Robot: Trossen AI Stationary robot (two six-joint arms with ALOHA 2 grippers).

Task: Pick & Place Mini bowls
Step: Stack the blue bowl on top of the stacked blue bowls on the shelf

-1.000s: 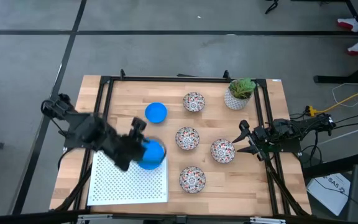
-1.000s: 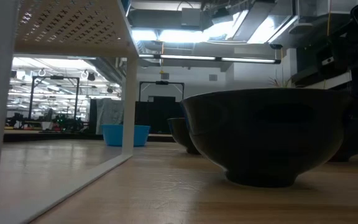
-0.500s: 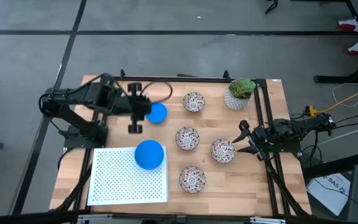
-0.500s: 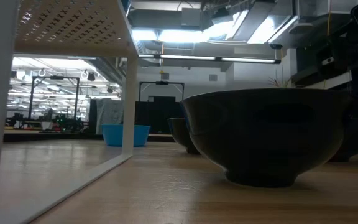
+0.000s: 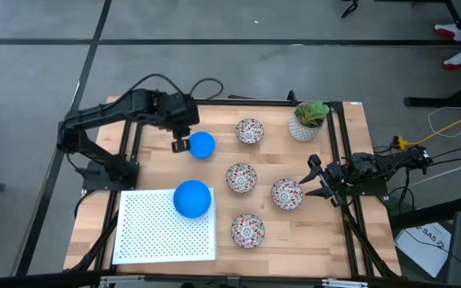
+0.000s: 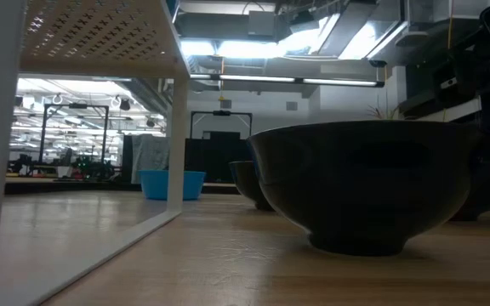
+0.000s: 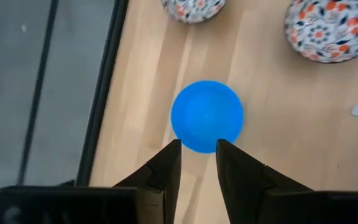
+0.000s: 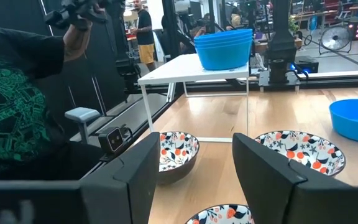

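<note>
- The single blue bowl (image 5: pixel 202 145) stands upright on the bare wood at the back-left part of the table (image 5: pixel 326 240), with its opening facing up. It is round, so it has no long axis.
- A stack of blue bowls (image 5: pixel 192 198) stands on the white perforated shelf (image 5: pixel 158 236), also mouth up.
- Four patterned bowls (image 5: pixel 242 178) stand upright on the wood to the right of the blue ones, each apart from the others.
- The left gripper (image 5: pixel 181 145) is high above the single blue bowl. Its arm reaches across the back-left corner, pointing downward.
- In the left wrist view its fingers (image 7: pixel 166 168) are slightly apart, with nothing between them.
- The right gripper (image 5: pixel 311 178) waits at the right edge, near one patterned bowl, fingers (image 8: pixel 263 168) apart and empty.
</note>
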